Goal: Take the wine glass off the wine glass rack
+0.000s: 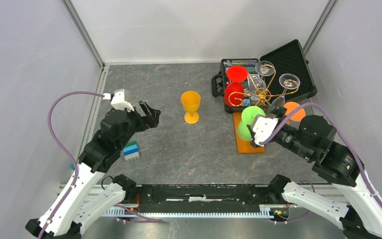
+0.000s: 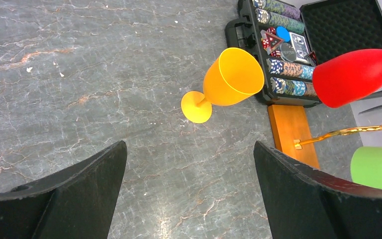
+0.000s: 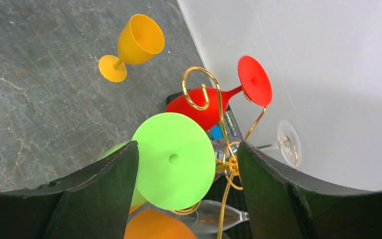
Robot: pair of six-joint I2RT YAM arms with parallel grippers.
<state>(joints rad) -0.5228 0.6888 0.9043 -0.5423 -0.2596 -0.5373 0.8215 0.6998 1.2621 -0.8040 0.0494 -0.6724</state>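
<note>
The gold wire rack stands on its orange-brown wooden base at the right. Red, green, orange and clear glasses hang on it upside down. My right gripper is open at the green glass. In the right wrist view the green glass's round foot sits between the open fingers of my right gripper, with the gold wire just to its right. My left gripper is open and empty over the table, as the left wrist view shows.
A yellow goblet stands upright mid-table. An open black case with poker chips lies behind the rack. A blue and green block lies near my left arm. Walls close in the left, back and right.
</note>
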